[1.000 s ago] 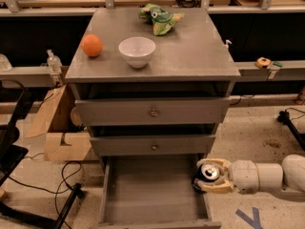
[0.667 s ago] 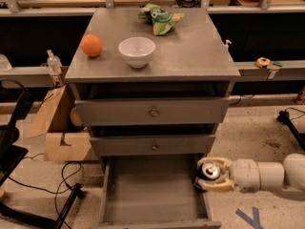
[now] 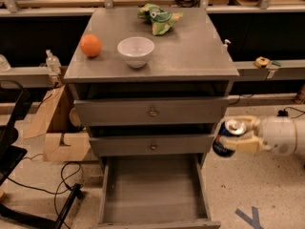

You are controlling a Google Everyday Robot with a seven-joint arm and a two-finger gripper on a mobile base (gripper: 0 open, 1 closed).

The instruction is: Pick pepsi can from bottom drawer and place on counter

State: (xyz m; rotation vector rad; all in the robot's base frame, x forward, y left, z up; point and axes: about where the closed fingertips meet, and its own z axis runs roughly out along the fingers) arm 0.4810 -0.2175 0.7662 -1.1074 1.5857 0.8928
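Observation:
The pepsi can (image 3: pixel 228 137), dark blue with a silver top, is held in my gripper (image 3: pixel 236 136), which is shut on it. The can hangs in the air to the right of the cabinet, level with the middle drawer and beside the cabinet's right edge. My white arm (image 3: pixel 283 136) reaches in from the right. The bottom drawer (image 3: pixel 155 190) is pulled open and shows a bare grey floor. The counter (image 3: pixel 190 51) lies above and to the left of the can.
On the counter stand an orange (image 3: pixel 90 45) at the left, a white bowl (image 3: pixel 136 51) in the middle and a green chip bag (image 3: pixel 159 18) at the back. A cardboard box (image 3: pixel 59 128) and cables lie left of the cabinet. Wooden benches run behind.
My gripper has lifted the can upward and slightly right, from beside the open bottom drawer to the height of the middle drawer.

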